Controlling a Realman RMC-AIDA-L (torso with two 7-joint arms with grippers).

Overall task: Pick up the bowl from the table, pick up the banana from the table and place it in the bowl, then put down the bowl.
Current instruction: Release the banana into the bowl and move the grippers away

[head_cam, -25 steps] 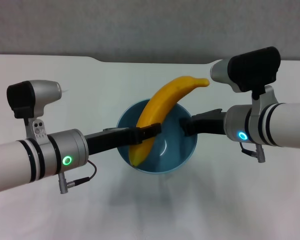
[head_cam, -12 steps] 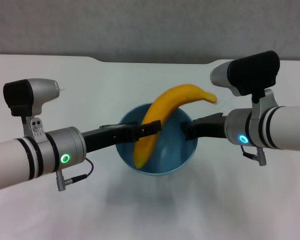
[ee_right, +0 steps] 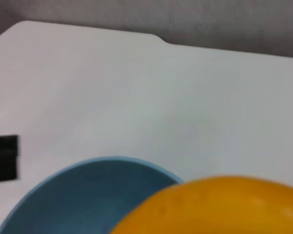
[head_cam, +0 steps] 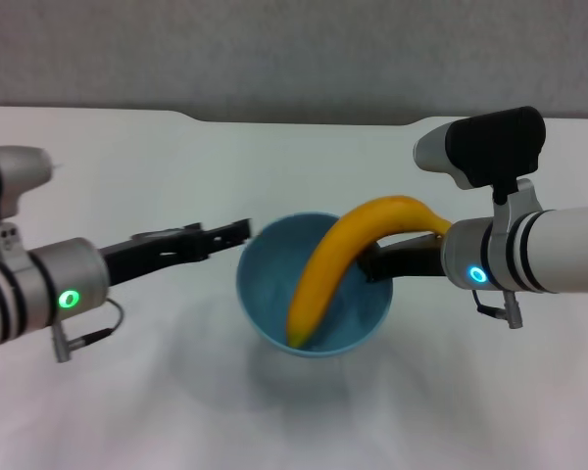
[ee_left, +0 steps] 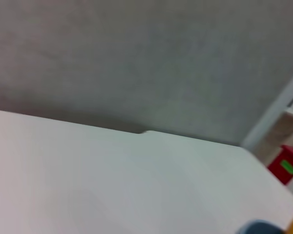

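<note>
Banana (head_cam: 338, 264) lies in bowl (head_cam: 274, 294), right fingers (head_cam: 377, 262) gripping its rim; left fingers (head_cam: 225, 233) beside, spread untellable.

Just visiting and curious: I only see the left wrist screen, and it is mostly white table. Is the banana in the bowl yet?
Observer: Yes. The banana stands slanted in the bowl, with its lower end on the bottom and its upper end leaning over the rim.
Operator: Who holds the bowl?
Observer: The right end effector grips its rim on the robot's right side, under the banana's upper end.
Operator: And the arm I am looking from?
Observer: The left end effector hovers beside the bowl on the robot's left, touching nothing.
</note>
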